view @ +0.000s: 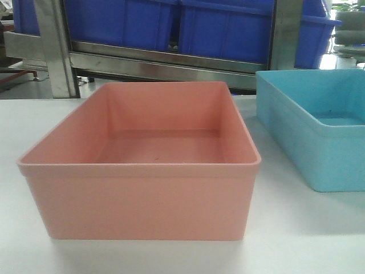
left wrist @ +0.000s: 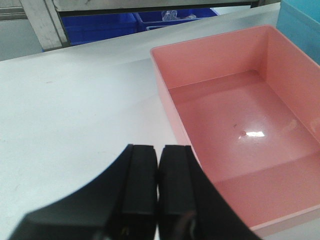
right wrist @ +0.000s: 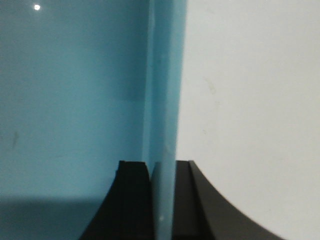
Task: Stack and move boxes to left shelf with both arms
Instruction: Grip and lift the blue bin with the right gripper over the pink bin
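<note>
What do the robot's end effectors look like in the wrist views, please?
Both are matte black. The left end effector has two flat, blocky fingers with squared tips, flaring outward in curves toward the base. The right end effector shows the same black, squared fingers and curved flare. No cables or markings show.

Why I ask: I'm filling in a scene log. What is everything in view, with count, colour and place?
pink bin: one, salmon pink, empty, centre of the table
light blue bin: one, sky blue, on the table right of the pink bin, not touching it
crates: at least two, dark blue, on the rack behind the table
steel rack: one, bare metal, behind the table
table: one, white, under both bins
left gripper: one, black, shut and empty, over the table left of the pink bin
right gripper: one, black, shut on the light blue bin's wall
</note>
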`<action>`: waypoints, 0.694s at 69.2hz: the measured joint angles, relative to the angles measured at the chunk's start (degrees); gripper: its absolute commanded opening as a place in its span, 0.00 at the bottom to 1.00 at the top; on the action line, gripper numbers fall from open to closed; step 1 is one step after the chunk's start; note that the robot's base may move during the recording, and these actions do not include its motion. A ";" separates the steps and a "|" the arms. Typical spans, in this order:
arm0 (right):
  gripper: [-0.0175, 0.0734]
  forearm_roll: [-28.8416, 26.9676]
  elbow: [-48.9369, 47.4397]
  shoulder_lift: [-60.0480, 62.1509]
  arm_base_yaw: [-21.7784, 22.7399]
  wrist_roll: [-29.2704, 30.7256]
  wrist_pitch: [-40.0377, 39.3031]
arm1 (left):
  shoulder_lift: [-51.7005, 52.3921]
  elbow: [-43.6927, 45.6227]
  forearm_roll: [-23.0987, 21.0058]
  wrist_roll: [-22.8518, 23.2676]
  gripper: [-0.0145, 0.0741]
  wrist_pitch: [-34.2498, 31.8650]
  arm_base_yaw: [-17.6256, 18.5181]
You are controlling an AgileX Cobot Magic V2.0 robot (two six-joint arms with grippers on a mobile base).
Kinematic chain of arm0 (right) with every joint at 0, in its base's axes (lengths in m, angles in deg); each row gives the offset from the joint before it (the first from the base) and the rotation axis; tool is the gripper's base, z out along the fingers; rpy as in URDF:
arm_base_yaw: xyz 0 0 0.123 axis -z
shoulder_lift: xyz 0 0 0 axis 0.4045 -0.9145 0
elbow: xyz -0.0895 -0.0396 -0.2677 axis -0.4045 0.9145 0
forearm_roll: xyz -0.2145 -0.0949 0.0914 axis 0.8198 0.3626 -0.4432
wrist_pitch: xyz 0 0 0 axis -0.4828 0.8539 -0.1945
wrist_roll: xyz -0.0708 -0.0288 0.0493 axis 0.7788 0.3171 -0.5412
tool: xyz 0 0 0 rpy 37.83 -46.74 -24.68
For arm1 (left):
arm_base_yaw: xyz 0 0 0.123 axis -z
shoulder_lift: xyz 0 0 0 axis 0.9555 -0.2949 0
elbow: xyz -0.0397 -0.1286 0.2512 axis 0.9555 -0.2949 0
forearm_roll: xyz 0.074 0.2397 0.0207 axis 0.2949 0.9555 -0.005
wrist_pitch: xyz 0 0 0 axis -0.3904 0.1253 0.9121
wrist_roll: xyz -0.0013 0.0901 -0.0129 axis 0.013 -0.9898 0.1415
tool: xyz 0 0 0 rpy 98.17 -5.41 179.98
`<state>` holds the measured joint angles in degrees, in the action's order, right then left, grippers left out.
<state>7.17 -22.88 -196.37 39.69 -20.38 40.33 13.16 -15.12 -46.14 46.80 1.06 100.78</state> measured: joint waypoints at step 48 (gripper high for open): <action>0.25 -12.44 -1.36 21.73 0.14 -5.46 12.06 | 0.00 0.00 0.00 0.00 0.15 0.00 0.00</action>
<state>-5.27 -24.24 -174.64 39.83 -25.84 52.39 13.16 -15.12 -46.14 46.80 1.06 100.78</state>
